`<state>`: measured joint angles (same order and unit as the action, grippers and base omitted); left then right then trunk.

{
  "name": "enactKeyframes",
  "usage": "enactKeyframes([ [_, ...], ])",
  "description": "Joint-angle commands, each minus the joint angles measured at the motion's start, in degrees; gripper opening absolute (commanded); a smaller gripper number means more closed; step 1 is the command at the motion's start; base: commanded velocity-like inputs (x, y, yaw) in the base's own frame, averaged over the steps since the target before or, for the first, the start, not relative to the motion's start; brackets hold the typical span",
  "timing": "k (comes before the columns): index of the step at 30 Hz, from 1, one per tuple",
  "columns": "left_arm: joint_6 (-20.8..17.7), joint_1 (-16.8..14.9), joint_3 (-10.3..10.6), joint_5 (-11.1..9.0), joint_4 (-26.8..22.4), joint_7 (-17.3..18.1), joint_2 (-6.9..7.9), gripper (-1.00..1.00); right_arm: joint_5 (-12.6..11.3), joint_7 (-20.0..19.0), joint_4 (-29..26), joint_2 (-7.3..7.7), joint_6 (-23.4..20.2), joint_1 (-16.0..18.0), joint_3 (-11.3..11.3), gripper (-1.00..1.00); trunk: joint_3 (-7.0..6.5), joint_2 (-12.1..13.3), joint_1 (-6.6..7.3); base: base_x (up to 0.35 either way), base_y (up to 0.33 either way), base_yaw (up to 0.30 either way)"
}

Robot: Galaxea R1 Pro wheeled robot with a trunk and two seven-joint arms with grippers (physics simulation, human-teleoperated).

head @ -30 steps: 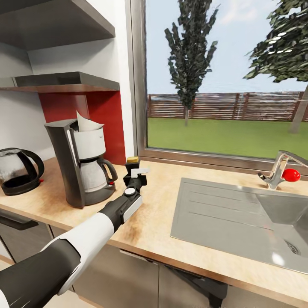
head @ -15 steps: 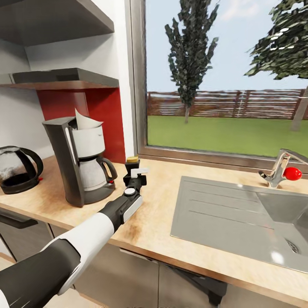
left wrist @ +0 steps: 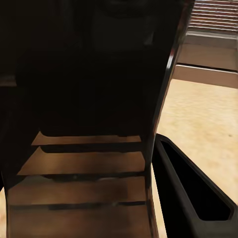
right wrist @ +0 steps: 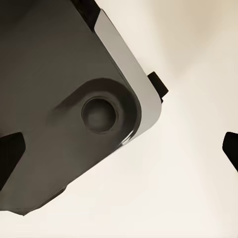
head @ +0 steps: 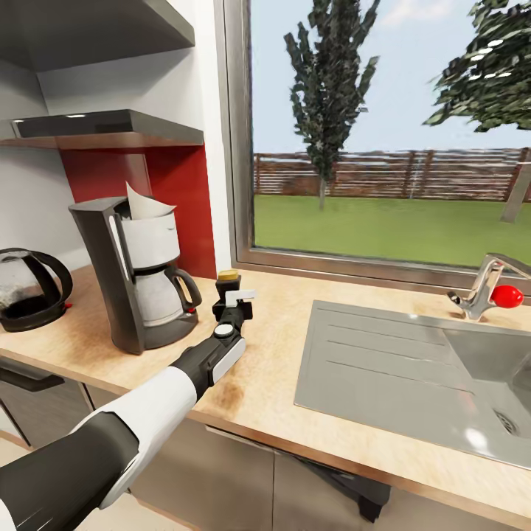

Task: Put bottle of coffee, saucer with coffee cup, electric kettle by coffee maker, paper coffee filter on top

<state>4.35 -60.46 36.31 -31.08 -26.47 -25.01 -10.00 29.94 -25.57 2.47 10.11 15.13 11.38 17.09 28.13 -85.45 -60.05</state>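
1. Coffee maker (head: 136,276) is on the surface (head: 265,383), so that part's fine, and there's a white paper filter (head: 146,205) poking out of its top. Looks done to me.
2. Kettle (head: 29,287) sits on the surface to the maker's far side, reasonably near.
3. Left tool (head: 227,295) is clamped on the coffee bottle (head: 228,277), low over the surface just beside the maker. Can't tell if it's touching down yet; the left wrist view is mostly dark.
4. Right tool (right wrist: 124,153): tips spread wide apart, nothing between them.
5. No saucer or cup in sight, so that's left.
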Motion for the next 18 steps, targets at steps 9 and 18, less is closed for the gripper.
enactKeyframes([
  [9,0.4,-0.1,0.4,-0.5,0.1,-0.3,0.0,-1.0,-0.2,0.0,0.2,0.0,0.4,0.1,0.5,1.0,0.09,0.0,0.0,0.0,0.0,0.0],
  [18,0.4,-0.1,0.4,-0.6,0.1,-0.3,0.0,-1.0,-0.2,0.0,0.2,0.0,0.3,0.1,0.4,1.0,0.11,0.0,0.0,0.0,0.0,0.0],
])
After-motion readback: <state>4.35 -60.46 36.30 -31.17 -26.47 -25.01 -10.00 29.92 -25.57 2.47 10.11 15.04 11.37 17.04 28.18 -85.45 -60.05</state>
